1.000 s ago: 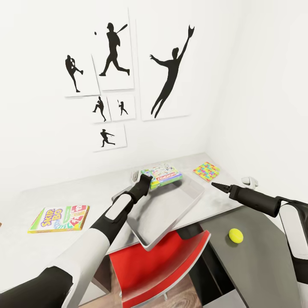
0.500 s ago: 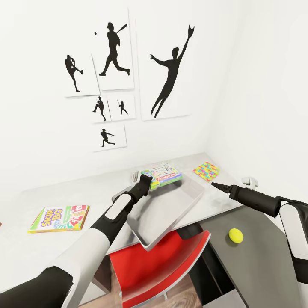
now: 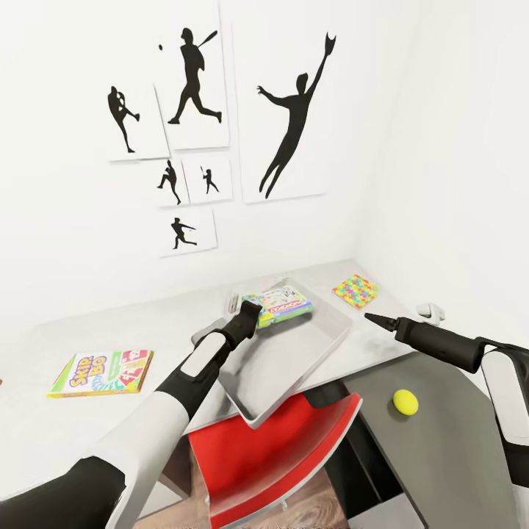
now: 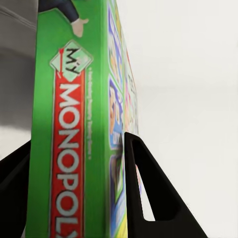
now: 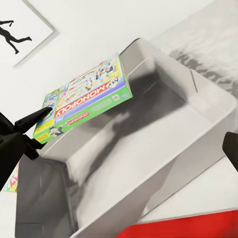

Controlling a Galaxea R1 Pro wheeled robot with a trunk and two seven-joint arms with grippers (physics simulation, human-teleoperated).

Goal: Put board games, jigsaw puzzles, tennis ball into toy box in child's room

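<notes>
Gripping the green-edged MY MONOPOLY box [image 3: 278, 305] by 1 edge, the left gripper [image 3: 246, 316] has its 2 black fingers [image 4: 148, 193] pressed on opposite faces of the flat printed carton. It holds the game tilted over the far end of the toy box [image 3: 283, 371], probably to slide it in flat. The bin is pale grey and rectangular, with smooth walls and a broad flared rim, and it overhangs the edge of the table [image 3: 411, 441]. 1 jigsaw puzzle [image 3: 355, 290], a bright squarish slab, lies on the light grey top beyond the bin. The tennis ball [image 3: 405, 401] sits on the dark grey wing. A slim yellow-red-green game [image 3: 103, 372] lies well apart on the left. The right gripper [image 3: 371, 318] hovers beside the bin, its tips wide apart.
</notes>
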